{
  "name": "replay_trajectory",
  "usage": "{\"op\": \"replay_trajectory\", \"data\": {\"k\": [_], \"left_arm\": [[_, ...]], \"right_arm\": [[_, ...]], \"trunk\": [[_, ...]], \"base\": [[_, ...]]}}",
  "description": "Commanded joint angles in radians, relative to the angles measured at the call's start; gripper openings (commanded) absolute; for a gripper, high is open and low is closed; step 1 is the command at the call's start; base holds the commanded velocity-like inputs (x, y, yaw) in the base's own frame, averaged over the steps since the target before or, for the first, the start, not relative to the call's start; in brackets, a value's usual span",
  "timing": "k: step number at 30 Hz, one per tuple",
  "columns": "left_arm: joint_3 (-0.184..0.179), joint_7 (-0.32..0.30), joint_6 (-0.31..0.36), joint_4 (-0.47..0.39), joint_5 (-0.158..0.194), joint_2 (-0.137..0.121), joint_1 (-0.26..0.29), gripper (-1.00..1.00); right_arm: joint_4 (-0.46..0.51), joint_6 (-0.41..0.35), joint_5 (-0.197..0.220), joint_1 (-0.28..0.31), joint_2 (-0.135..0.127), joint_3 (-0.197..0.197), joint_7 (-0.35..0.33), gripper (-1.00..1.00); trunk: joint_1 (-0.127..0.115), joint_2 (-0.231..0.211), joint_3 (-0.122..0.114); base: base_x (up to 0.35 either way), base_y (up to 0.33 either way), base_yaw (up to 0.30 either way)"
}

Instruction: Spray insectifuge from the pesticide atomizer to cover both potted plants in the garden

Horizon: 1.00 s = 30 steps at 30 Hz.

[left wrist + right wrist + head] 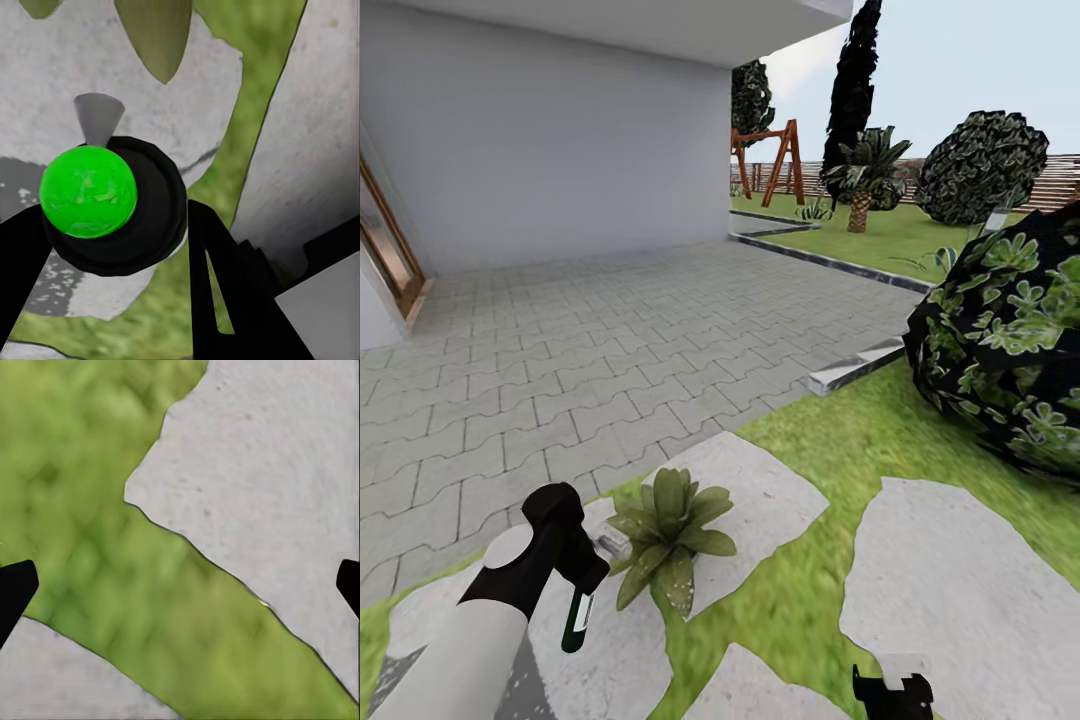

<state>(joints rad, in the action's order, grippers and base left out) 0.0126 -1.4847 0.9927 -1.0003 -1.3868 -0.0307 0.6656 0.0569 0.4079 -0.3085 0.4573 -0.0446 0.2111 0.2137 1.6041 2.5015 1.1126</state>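
Left pincer (575, 585) gripping pesticide atomizer (578, 622), beside potted plant (665, 535)

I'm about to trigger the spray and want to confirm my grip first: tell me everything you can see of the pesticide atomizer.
The pesticide atomizer is a slim dark green bottle with a pale label, hanging upright from the left gripper, its grey nozzle head up beside the potted plant. In the left wrist view its round bright green top sits between the black fingers, which appear closed on it. It hangs above the stepping stone, not resting on it.
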Motion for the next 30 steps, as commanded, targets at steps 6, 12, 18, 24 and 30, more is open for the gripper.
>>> {"op": "replay_trajectory", "data": {"k": [6, 12, 18, 24, 30], "left_arm": [[0.001, -0.010, 0.011, 0.000, -0.009, 0.000, -0.001, -1.00], [0.001, -0.008, 0.011, 0.003, -0.009, 0.000, -0.001, -1.00], [0.000, -0.006, 0.007, 0.012, -0.008, -0.008, -0.017, -1.00], [0.003, 0.028, 0.005, 0.014, -0.003, -0.009, -0.091, -1.00], [0.062, 0.089, 0.001, 0.018, 0.006, -0.009, -0.121, -1.00]], "right_arm": [[-0.002, 0.003, -0.011, 0.001, 0.000, 0.007, 0.004, 1.00], [-0.002, 0.003, -0.010, 0.001, 0.000, 0.008, 0.004, 1.00], [-0.002, 0.003, -0.011, 0.001, 0.000, 0.007, 0.004, 1.00], [-0.002, 0.003, -0.011, 0.001, 0.000, 0.008, 0.004, 1.00], [-0.002, 0.003, -0.011, 0.001, -0.002, 0.007, 0.003, 1.00]], "trunk": [[-0.001, 0.000, 0.001], [-0.001, 0.000, 0.001], [-0.001, 0.000, 0.000], [-0.001, 0.000, -0.001], [-0.001, 0.000, -0.001]], "base": [[-0.178, 0.239, -0.244], [0.097, 0.277, -0.025], [0.035, 0.047, -0.161], [0.001, 0.001, -0.131], [0.000, 0.000, -0.003]]}}
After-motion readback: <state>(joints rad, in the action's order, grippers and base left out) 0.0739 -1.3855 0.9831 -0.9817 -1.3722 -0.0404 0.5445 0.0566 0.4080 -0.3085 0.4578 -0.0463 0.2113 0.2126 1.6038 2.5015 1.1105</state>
